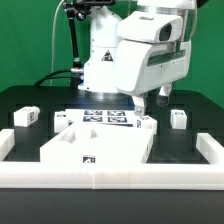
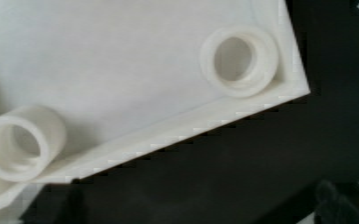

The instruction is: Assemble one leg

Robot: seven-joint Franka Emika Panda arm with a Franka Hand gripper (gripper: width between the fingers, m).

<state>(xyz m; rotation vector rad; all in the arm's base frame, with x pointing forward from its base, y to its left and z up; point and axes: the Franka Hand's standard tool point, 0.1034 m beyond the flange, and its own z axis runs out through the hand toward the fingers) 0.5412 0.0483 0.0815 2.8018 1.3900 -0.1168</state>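
The large flat white panel [image 1: 95, 148] lies in the middle of the table. In the wrist view its corner [image 2: 140, 70] fills the picture, with two round raised sockets [image 2: 242, 55] [image 2: 16, 146]. Several small white legs with black markers stand around it: one at the exterior view's left [image 1: 27, 116], one by the panel's far left corner [image 1: 62, 120], one by its far right corner [image 1: 147, 125], one at the right [image 1: 178, 118]. My gripper [image 1: 141, 105] hangs above the panel's far right corner, near that leg. It [image 2: 194, 216] is open and empty, with two dark fingertips [image 2: 346, 204] showing at the frame edge.
The marker board [image 1: 106, 118] lies behind the panel under the arm. A low white wall [image 1: 110, 182] runs along the front, with ends at the exterior view's left [image 1: 5, 145] and right [image 1: 210, 150]. The table is black.
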